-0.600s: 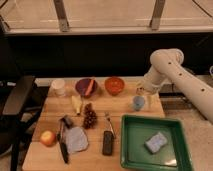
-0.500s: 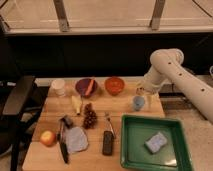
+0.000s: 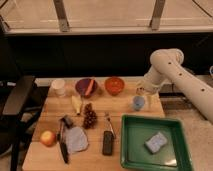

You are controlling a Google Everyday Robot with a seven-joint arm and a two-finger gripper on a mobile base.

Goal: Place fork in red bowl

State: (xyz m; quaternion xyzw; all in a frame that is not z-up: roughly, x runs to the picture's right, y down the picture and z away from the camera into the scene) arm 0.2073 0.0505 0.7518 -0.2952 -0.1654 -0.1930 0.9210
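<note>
We see the wooden bench [image 3: 125,107] laid out with a good spread of things. The fork [image 3: 109,123] lies flat on the wood, just off the upper left corner of the green tray [image 3: 131,150], with the bunch of grapes [image 3: 89,117] to its left. It is well apart from the red bowl [image 3: 114,85], which sits at the back of the bench with nothing inside that we can make out.

The white arm [image 3: 172,70] reaches in from the right, and the gripper [image 3: 141,92] hangs at the right side of the bench, right above the small blue cup [image 3: 138,103] and to the right of the red bowl. Its fingers stand apart, and we see nothing held between them.

Left of the red bowl sits a darker maroon bowl [image 3: 82,86] with something orange in it, and further left a white cup [image 3: 58,86]. A piece of banana [image 3: 76,104] rests in front of the maroon bowl. At the near left we have an apple [image 3: 48,138], a black-handled knife [image 3: 63,147] and a grey cloth [image 3: 76,139], with a black block [image 3: 107,143] just below the fork. A blue sponge [image 3: 156,142] lies inside the tray. A dark chair [image 3: 15,102] stands beside the bench on the left.
</note>
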